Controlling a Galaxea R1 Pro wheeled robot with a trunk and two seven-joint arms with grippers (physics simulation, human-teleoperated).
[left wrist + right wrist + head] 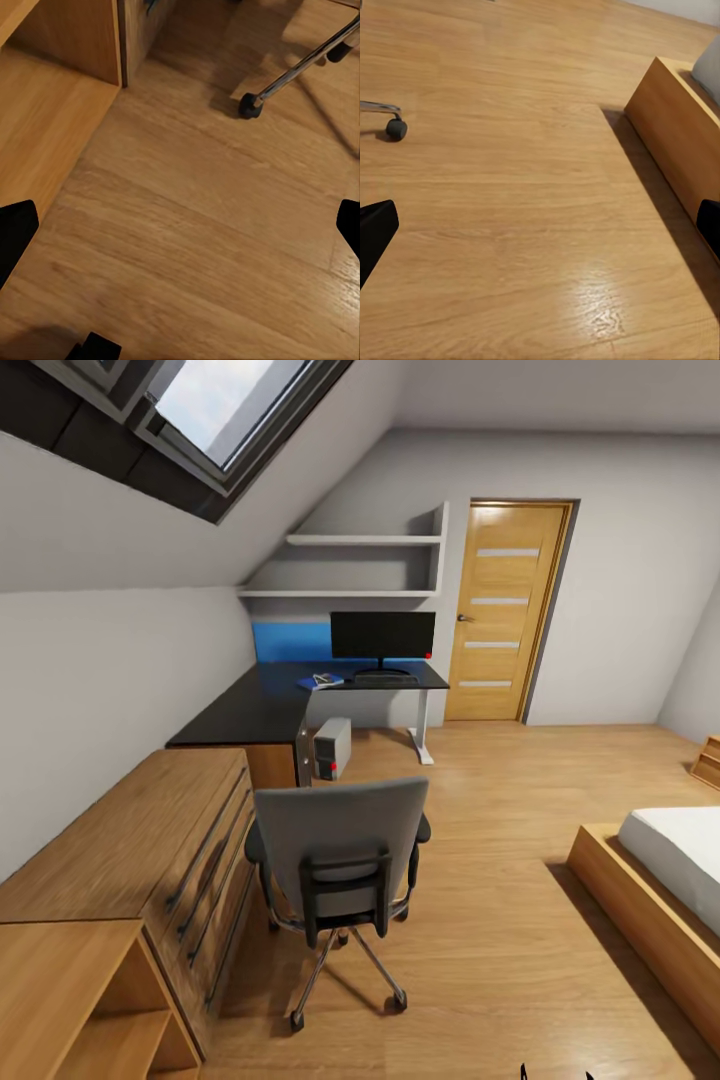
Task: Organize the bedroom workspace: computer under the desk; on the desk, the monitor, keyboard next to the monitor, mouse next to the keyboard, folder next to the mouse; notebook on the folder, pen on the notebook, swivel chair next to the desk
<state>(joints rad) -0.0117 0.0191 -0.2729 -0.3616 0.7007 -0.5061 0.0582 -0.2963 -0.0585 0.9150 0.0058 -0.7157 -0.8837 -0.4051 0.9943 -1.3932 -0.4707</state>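
At twelve o'clock the monitor (383, 636) stands on the desk (265, 705), computer (331, 748) beneath; nearer, the swivel chair (338, 850) sits apart, back turned (seat hidden, so no folder visible). Left gripper (180, 232) and right gripper (540, 229) hang spread over floor, empty for travel

swivel chair (340, 850): grey backrest, black frame and armrests, chrome legs, black castors
counter (260, 705): black top, white legs
monitor (383, 636): black, with a small red spot at its lower corner
computer (333, 746): light grey case, red mark low on the front
wall panel behind the counter (290, 641): bright blue
door (507, 612): honey-coloured wood, four pale horizontal strips
shelves (365, 541): white
chest of drawers (150, 850): light wood grain, dark handles
floor (500, 920): warm wooden planks
bed (650, 900): wooden frame, white mattress
left tool (180, 225): black fingers
right tool (540, 225): black fingers
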